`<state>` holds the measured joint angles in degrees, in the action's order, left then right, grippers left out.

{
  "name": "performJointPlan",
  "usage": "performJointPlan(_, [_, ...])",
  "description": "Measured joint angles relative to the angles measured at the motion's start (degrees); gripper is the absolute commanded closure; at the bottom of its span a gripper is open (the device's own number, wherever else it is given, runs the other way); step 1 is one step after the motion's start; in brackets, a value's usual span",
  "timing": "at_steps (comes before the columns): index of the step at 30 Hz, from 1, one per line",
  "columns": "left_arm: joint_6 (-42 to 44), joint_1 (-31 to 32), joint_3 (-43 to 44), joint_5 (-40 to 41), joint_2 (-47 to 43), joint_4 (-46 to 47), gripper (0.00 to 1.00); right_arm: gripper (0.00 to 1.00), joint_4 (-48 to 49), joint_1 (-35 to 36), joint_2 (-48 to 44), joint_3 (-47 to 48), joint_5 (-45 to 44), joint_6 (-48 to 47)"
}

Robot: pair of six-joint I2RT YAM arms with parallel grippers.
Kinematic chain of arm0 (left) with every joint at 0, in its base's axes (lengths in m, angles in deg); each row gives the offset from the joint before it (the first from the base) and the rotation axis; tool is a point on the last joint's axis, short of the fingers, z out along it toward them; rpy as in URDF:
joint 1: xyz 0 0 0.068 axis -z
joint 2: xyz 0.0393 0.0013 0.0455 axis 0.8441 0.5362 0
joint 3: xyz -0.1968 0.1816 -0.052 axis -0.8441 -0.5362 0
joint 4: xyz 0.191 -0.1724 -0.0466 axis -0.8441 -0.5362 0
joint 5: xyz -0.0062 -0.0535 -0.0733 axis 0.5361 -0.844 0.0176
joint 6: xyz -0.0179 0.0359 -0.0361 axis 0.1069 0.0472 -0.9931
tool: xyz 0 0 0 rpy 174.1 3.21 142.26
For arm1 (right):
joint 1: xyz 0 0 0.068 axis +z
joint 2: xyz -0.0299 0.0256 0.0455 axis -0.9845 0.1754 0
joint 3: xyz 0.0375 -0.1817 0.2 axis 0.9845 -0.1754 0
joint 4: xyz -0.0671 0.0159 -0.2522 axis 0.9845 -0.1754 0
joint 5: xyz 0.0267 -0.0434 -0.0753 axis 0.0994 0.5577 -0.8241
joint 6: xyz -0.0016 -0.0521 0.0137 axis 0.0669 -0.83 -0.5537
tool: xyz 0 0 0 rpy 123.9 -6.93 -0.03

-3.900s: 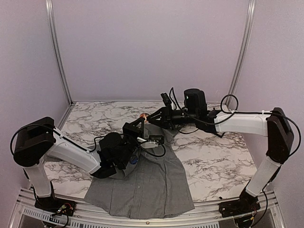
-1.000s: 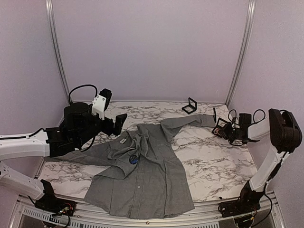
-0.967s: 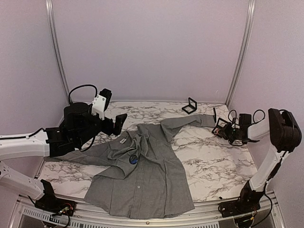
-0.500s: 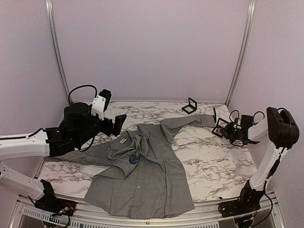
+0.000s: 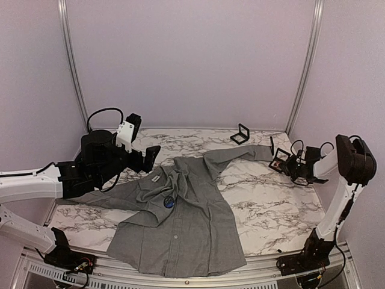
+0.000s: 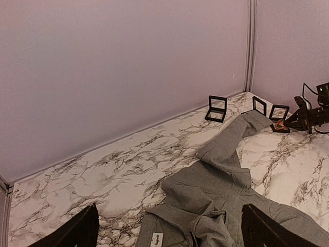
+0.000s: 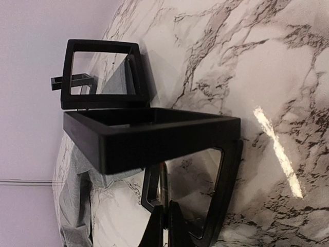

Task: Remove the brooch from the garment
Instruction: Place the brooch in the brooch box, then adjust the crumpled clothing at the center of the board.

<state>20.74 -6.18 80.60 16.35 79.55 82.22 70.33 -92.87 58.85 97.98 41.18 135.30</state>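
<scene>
The garment [image 5: 180, 229] lay flat on the bench [image 5: 271, 208]; left tool [image 5: 150, 156] spread at nine o'clock, right tool [image 5: 284, 164] pressed together at three o'clock.

- Grey button-up shirt [image 5: 180, 229] lies on the marble table [image 5: 271, 205], sleeve reaching back-right.
- 1 black square frame [image 5: 242, 133] stands behind the sleeve.
- 1 black open box [image 5: 278, 161] sits right of the cuff.

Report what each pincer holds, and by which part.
Left pincer: open, holds nothing. Right pincer: shut, tips at the black display frame; whether it grips anything cannot be told.
</scene>
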Motion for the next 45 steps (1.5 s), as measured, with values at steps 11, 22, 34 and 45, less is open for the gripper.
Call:
performJointPlan(11, [-1.3, -0.2, 0.0, -0.3, 0.0, 0.0, 0.01, 0.96, -0.7, -4.9, -3.5, -4.2, -0.3, -2.1])
performJointPlan(22, [-1.9, -0.5, 0.0, -1.5, 0.0, 0.0, 0.01, 0.67, -10.6, -5.3, -8.4, -3.8, -3.8, -6.7])
performJointPlan(34, [-3.2, -0.9, 0.0, -2.3, 0.0, 0.0, 0.01, 0.45, -17.5, -5.4, -12.7, -2.8, -6.8, -10.7])
performJointPlan(45, [-12.8, -2.2, -0.1, -4.9, 1.1, -2.1, 0.01, 0.34, -21.0, 5.5, -23.8, -2.8, -10.9, -17.8])
